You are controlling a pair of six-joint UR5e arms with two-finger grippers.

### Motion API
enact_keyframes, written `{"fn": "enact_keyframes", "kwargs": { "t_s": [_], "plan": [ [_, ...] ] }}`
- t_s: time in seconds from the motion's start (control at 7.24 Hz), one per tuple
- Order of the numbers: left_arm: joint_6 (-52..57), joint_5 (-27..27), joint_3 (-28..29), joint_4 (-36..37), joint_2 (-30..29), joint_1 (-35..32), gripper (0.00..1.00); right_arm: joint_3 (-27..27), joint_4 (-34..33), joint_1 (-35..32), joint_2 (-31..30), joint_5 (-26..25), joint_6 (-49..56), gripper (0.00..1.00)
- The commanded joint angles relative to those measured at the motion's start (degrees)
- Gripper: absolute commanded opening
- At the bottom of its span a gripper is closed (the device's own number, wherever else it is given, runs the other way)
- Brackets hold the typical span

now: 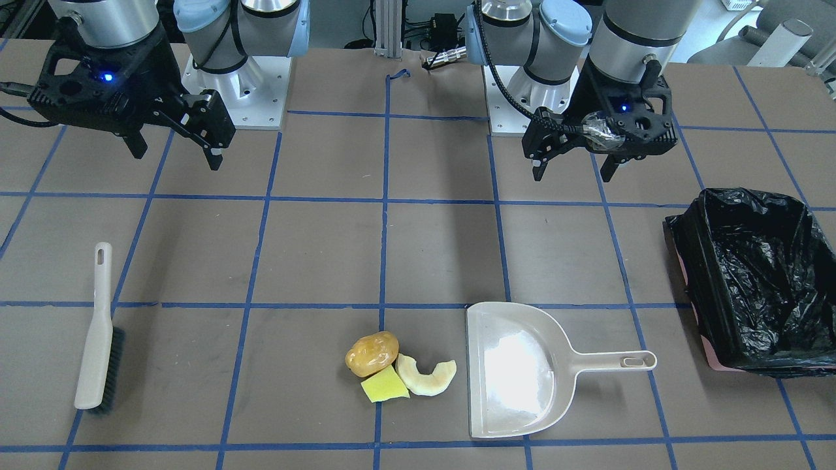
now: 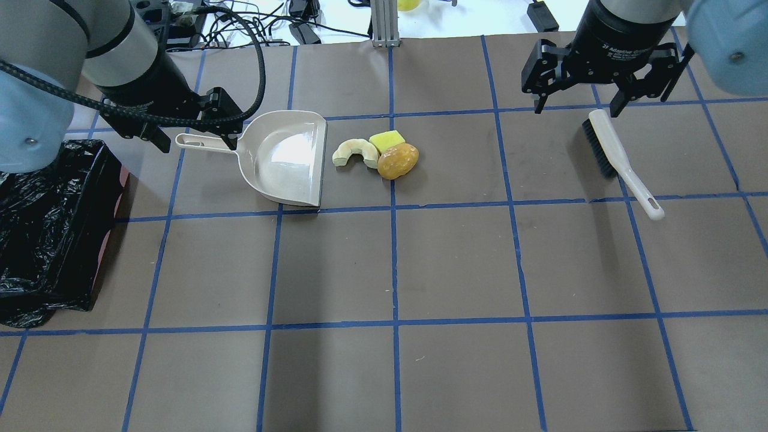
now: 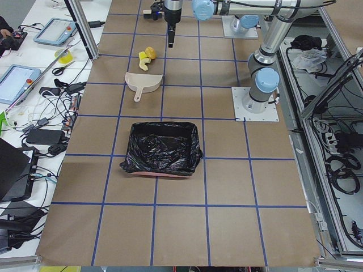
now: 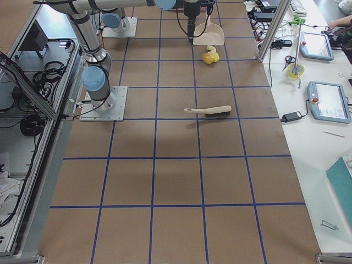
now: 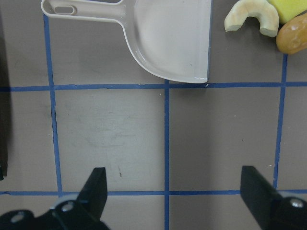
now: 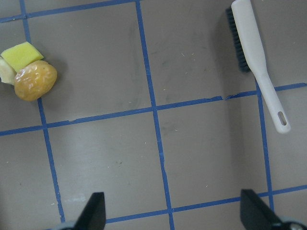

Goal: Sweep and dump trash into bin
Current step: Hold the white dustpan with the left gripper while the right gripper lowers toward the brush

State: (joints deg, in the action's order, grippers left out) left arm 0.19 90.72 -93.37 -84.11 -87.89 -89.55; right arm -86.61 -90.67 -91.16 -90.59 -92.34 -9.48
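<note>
1. The trash sits in one tight cluster on the far half of the table [image 2: 456, 264], about mid-width. The golden-brown lump [image 2: 398, 161], the yellow wedge [image 2: 387, 141] and the cream crescent rind [image 2: 355, 152] lie touching or nearly so.
2. Just left of the rind lies the beige dustpan [image 2: 288, 162]. Its open lip faces the cluster and its handle points left toward the bin [image 2: 48, 234], which stands well apart at the table's left edge.
3. The brush [image 2: 621, 159] lies well to the right of the trash, bristles on the cluster side, handle slanting nearer.
4. The left gripper [image 1: 573, 171] hangs above the table on the robot's side of the dustpan handle, fingers spread wide, holding nothing. The right gripper [image 1: 176, 156] hangs near the brush, equally wide and empty.
5. The step in hand looks like fetching the tools. The right gripper should close across the narrow brush handle at mid-length, keeping the bristles down. The left should pinch the dustpan handle and press the lip flat.
6. Sweep leftward from behind the lump, brush square to the lip. The lump looks round and may roll past the lip's ends.
</note>
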Motion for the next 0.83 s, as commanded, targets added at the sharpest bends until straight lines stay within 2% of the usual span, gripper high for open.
{"fn": "enact_keyframes", "kwargs": {
  "t_s": [0.0, 0.41, 0.69],
  "plan": [
    [2.6, 0.2, -0.1, 0.6, -0.8, 0.3, 1.00, 0.0, 0.4, 0.0, -0.5, -0.2, -0.3, 1.00],
    [16.4, -0.4, -0.6, 0.7, -2.8, 4.6, 1.00, 0.0, 0.6, 0.1, -0.5, 0.1, 0.4, 1.00],
    [27.2, 0.3, 0.0, 0.8, -4.4, 6.5, 1.00, -0.1, 4.3, 0.3, -0.5, -0.4, 0.7, 1.00]
  ]
}}
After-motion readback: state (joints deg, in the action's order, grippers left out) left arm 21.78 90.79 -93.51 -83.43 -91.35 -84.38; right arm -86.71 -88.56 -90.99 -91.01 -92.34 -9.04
